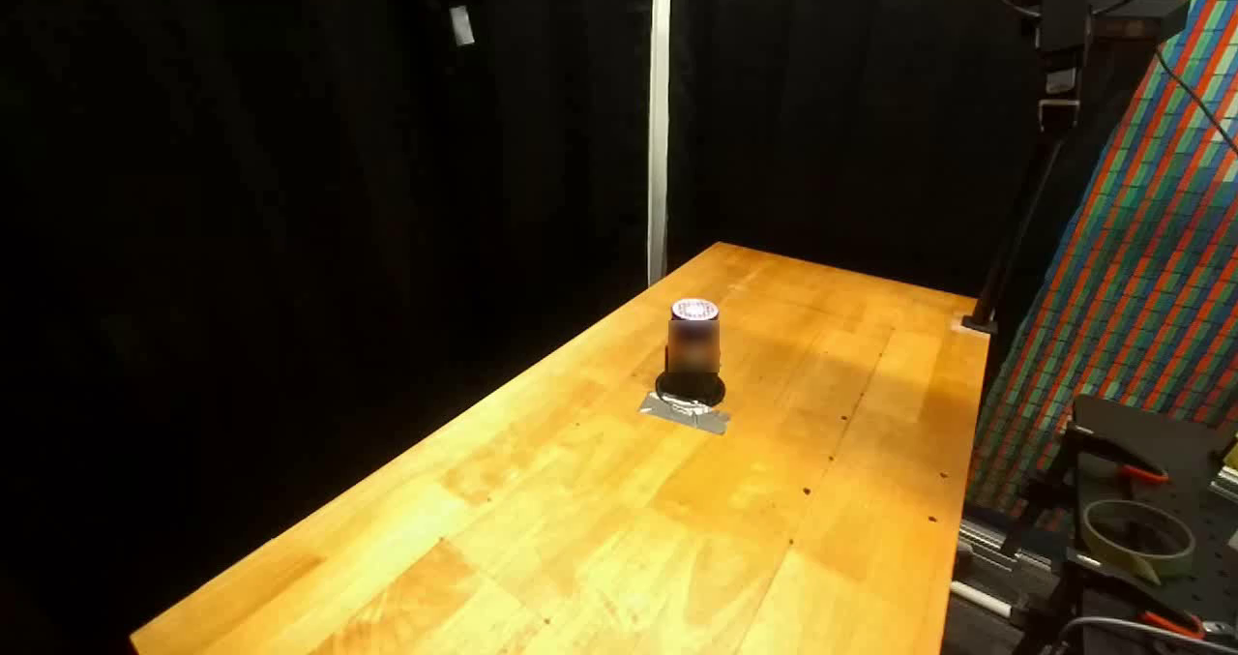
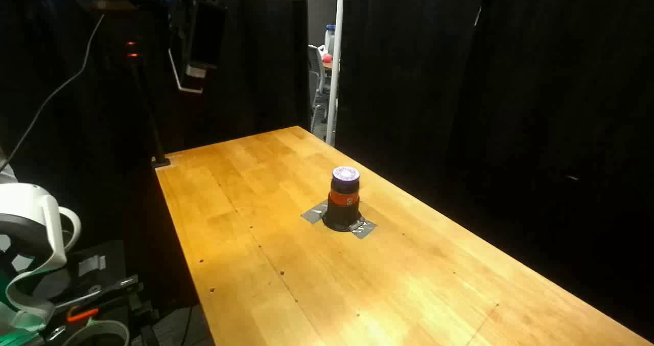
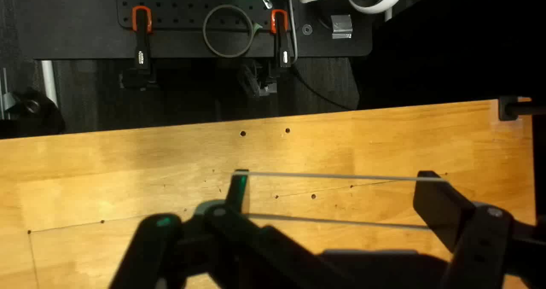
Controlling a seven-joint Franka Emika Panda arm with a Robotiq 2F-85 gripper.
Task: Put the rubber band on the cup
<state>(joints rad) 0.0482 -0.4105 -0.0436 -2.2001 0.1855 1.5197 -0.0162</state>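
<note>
The rubber band (image 3: 332,176) is stretched as a long, thin loop round both fingers (image 3: 441,208) of the hand (image 3: 335,195); they stand spread wide apart in the lower half of the wrist view. That spread alone seems to keep the band up, so drawing the fingers inward too soon would probably let it sag or drop; spreading them further could snap it or shoot it off a tip. How near the tips it sits is hard to tell.

The cup (image 2: 344,203) stands upright on the bench (image 1: 542,500), near the middle of the frame in both exterior views, with the hand well apart, high toward an upper corner. It does not show in the wrist view, so lining up may be the likeliest trouble: a descent off to one side could bring a finger down on the cup's top, or leave the band lying across it instead of around it. The two strands also run close together, and the round top may push one aside or catch it.

Tape (image 1: 685,415) lies at the cup's foot and appears to hold it down; a hard knock would then likely strain the tape or jar the hand. At the release, the band could cling to one finger and ride back up as the hand lifts away.
</note>
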